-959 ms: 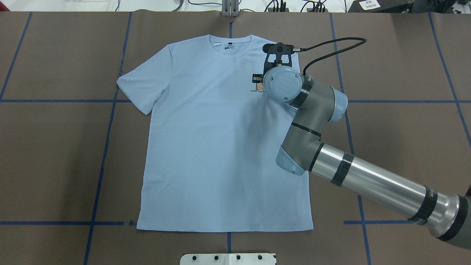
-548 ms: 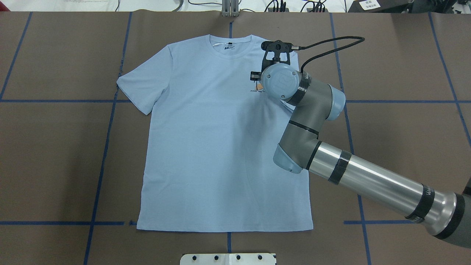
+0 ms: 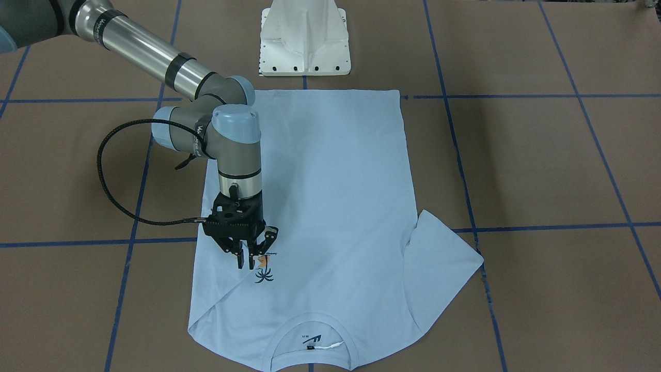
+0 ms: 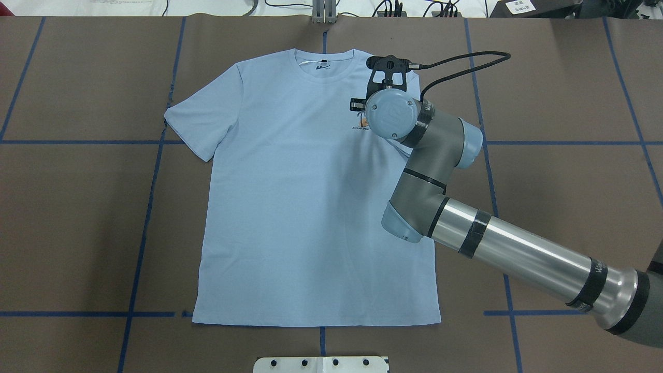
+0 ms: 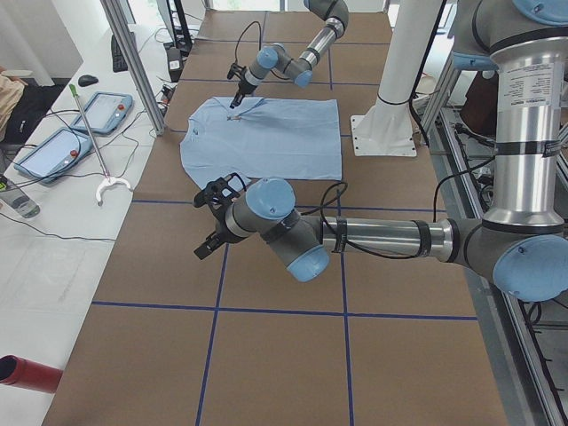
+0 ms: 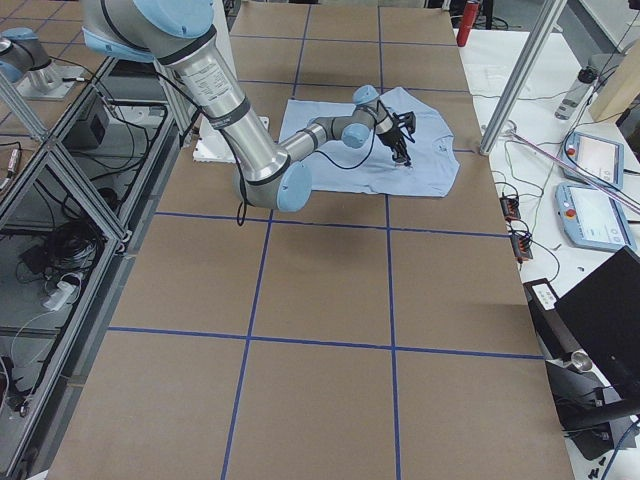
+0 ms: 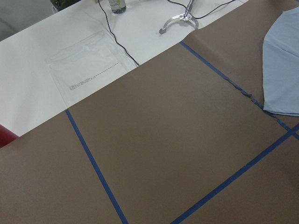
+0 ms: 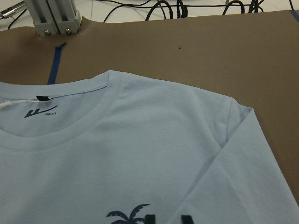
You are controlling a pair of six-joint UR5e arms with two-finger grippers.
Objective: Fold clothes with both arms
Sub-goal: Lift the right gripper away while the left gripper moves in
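Note:
The light blue T-shirt (image 4: 311, 207) lies flat, face up, on the brown table, collar (image 3: 310, 330) toward the far edge. Its sleeve on my right side is folded in over the chest (image 8: 233, 149). My right gripper (image 3: 247, 263) points down at the palm print (image 3: 264, 274) and is starting to let go of the tip of that folded sleeve. In the overhead view the wrist hides most of it. The other sleeve (image 4: 199, 122) lies spread out. My left gripper (image 5: 206, 235) hovers over bare table beside the shirt (image 7: 282, 60). It is open.
The white pedestal base (image 3: 304, 46) stands at the shirt's hem side. An aluminium post (image 4: 323, 13) and cables sit at the far edge. Blue tape lines (image 4: 145, 207) cross the table. Tablets (image 5: 53, 146) lie on the side bench.
My right gripper has moved a little toward the shirt's middle and slightly farther from me, and is starting to let go of the sleeve. The rest of the shirt has not moved.

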